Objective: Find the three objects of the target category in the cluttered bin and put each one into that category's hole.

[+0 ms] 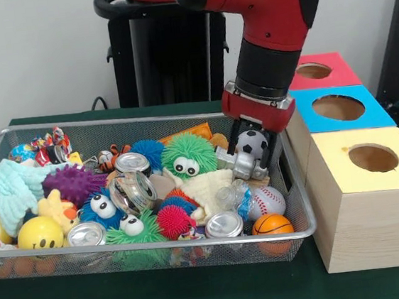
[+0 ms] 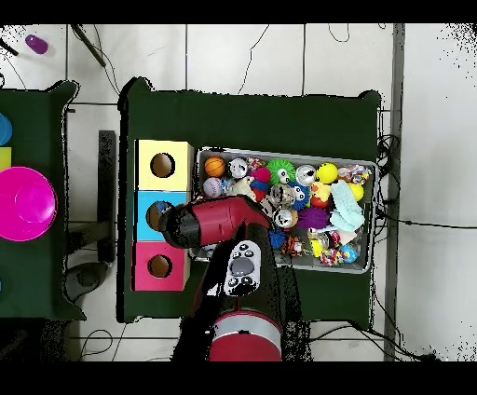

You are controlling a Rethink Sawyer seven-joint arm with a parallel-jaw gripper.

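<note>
The silver mesh bin [image 1: 160, 247] is full of toys; it also shows in the overhead view [image 2: 371, 220]. My gripper [image 1: 255, 159] hangs low inside its right end, in front of a soccer ball [image 1: 253, 143], with its fingers [image 1: 235, 134] apart. A shiny grey metal piece [image 1: 242, 166] lies at its tips. A clear wrinkly bottle with a blue label [image 1: 237, 197] lies just below the gripper, beside a baseball. Another clear bottle [image 1: 133, 191] lies mid-bin. I see no third one. The blue box's hole [image 1: 338, 108] is right of the bin. In the overhead view the arm hides the gripper.
A red-topped box [image 1: 316, 71] and a yellow-topped box [image 1: 372, 158] flank the blue one. Silver cans [image 1: 224, 225] [image 1: 87, 234] [image 1: 133, 161], fuzzy balls, a small basketball [image 1: 272, 225] and a pale cloth [image 1: 11, 191] crowd the bin. A pink bowl [image 2: 23, 203] sits on a side table.
</note>
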